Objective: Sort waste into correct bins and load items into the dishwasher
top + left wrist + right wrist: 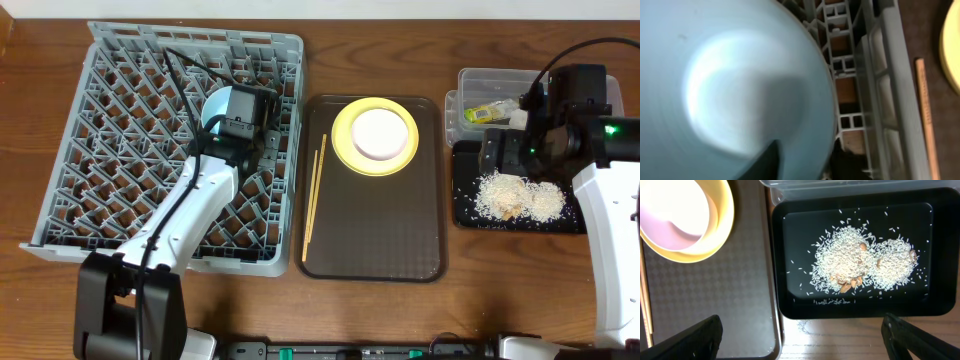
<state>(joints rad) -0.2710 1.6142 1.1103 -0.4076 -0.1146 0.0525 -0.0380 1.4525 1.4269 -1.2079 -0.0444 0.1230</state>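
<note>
trouble would be the bowl [740,90] flopping over in the rack [110,150] if the left gripper [807,162], pinched on its rim near the rack's right wall, lets go while it's tilted; right gripper [805,335] hangs spread wide over the rice tray [790,300].

A dark brown serving tray [380,230] lies flat on the wooden table [40,300].

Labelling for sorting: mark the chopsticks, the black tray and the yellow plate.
chopsticks [313,195], overhead view, mid-shaft.
black tray [795,235], right wrist view, bare floor.
yellow plate [342,155], overhead view, rim.
</note>
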